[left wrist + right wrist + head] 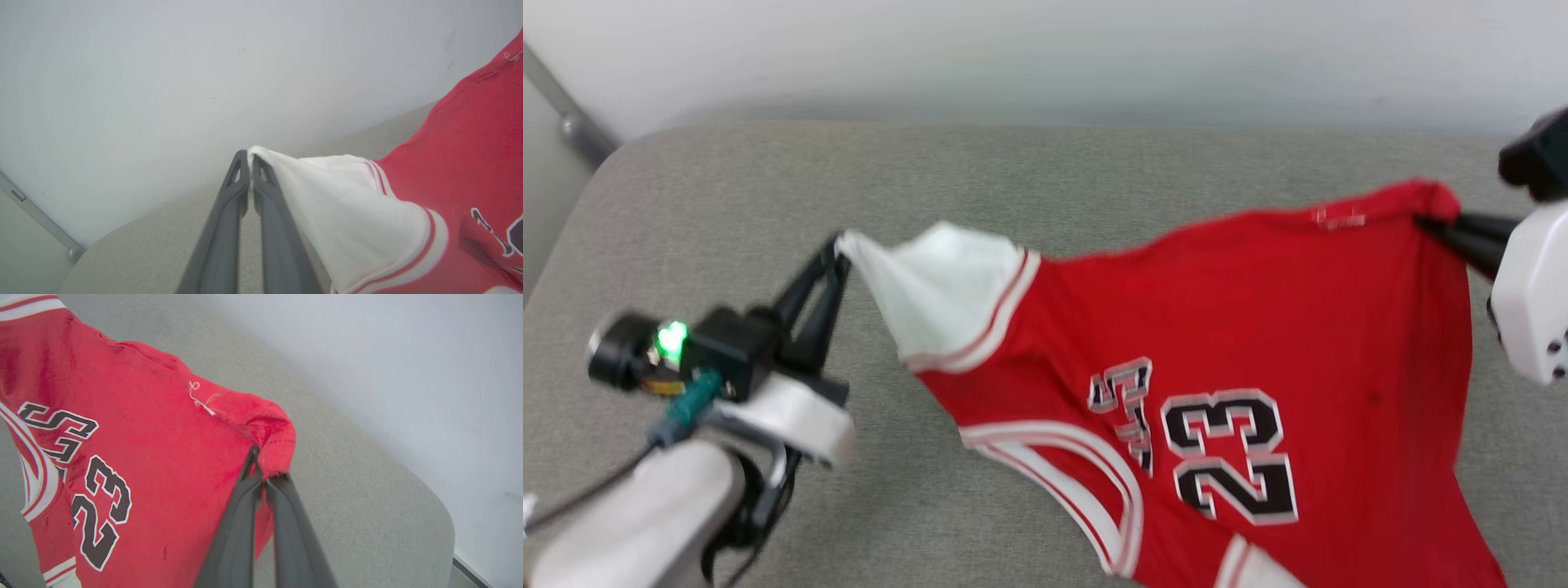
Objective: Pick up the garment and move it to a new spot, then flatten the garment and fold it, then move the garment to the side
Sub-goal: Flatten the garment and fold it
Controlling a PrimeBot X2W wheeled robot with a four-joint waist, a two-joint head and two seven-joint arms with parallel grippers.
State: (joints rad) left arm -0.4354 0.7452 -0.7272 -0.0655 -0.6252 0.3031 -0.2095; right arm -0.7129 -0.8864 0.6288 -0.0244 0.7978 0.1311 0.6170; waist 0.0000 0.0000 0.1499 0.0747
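Now: garment [1258, 327] held taut over grey cushion [768, 180], long axis running left to right.
Left gripper [837, 249] fingers pinch the white sleeve tip; right gripper [1425, 220] fingers pinch a red corner; neckline hangs nearside.

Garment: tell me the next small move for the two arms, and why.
Probably lower both grippers together toward the grey surface, keeping the cloth taut. The left gripper is shut on the white sleeve tip, the right gripper on a red corner, and the garment hangs stretched between them.
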